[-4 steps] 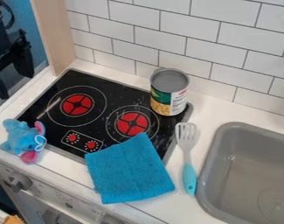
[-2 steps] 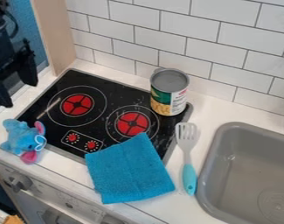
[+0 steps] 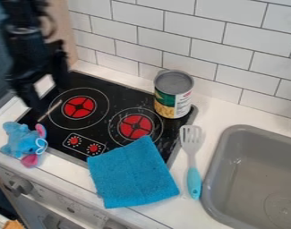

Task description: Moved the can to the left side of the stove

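Blurred gripper (image 3: pixel 47 91), fingers spread apart, hides the stove's (image 3: pixel 111 96) left corner; the can (image 3: pixel 171 95) stands upright, contents hidden; the sink (image 3: pixel 255 130) is cut off at right.

I am viewing a white tiled wall (image 3: pixel 231 53), dark grout lines running in brick courses behind a white counter (image 3: pixel 222 112). A pale wood panel (image 3: pixel 62 22) is standing at the tiles' left end, a dark blue surface (image 3: pixel 0 67) showing beyond. A gray sink (image 3: pixel 249 128) is occupying the right side. Soft light is falling across everything.
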Controlling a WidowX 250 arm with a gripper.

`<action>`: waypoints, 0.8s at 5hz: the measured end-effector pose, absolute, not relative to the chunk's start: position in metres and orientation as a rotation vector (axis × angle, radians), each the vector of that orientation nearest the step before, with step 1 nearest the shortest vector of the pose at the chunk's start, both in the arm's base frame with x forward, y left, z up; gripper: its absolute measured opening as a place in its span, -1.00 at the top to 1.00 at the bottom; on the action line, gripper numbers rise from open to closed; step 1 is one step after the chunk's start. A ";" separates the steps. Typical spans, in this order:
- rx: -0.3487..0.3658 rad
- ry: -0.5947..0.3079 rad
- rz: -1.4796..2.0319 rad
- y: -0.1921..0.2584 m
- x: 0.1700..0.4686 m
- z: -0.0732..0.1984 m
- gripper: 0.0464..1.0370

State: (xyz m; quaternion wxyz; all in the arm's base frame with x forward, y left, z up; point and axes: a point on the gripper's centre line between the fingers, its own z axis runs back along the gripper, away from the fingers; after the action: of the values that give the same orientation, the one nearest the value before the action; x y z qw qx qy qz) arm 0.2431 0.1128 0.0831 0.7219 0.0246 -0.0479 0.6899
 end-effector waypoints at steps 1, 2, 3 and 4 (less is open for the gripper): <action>0.050 -0.100 1.504 0.076 0.255 0.082 -0.93; 0.043 -0.105 1.477 0.035 0.276 0.080 -0.93; 0.014 -0.082 1.461 0.001 0.297 0.073 -0.93; 0.006 -0.079 1.477 -0.024 0.313 0.066 -0.93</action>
State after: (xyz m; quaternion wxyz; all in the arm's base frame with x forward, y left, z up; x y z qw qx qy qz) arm 0.3129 -0.0242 0.0664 0.7388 0.0025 -0.0359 0.6730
